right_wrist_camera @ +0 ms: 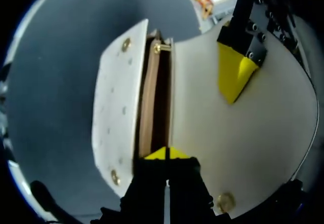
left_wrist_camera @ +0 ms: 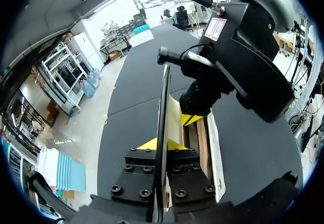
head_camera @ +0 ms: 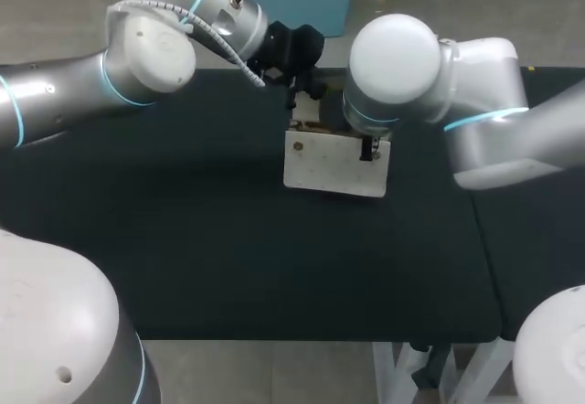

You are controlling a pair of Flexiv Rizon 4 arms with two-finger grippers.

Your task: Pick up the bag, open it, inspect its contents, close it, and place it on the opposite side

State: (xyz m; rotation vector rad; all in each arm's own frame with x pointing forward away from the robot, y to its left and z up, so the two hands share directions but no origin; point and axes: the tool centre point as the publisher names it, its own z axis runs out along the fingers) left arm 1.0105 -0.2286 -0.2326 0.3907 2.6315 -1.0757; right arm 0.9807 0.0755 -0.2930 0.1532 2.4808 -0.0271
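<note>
A cream bag [head_camera: 334, 164] with brass studs stands at the middle of the black table, near the far edge. My left gripper [left_wrist_camera: 161, 144] is shut on the edge of its raised flap [left_wrist_camera: 164, 97], which the left wrist view shows edge-on. In the right wrist view the flap [right_wrist_camera: 253, 133] is swung back, with one yellow fingertip [right_wrist_camera: 234, 72] of the left gripper against it. My right gripper [right_wrist_camera: 166, 154] is shut on the rim of the bag's mouth, beside the studded front panel [right_wrist_camera: 119, 107]. The brown lining [right_wrist_camera: 154, 97] shows in the narrow gap; what lies inside is hidden.
The black table [head_camera: 183, 239] stretches wide to the left and in front of the bag. A second black tabletop [head_camera: 539, 239] adjoins it on the right. My right arm's bulky joint [head_camera: 393, 57] hangs over the bag's far right corner.
</note>
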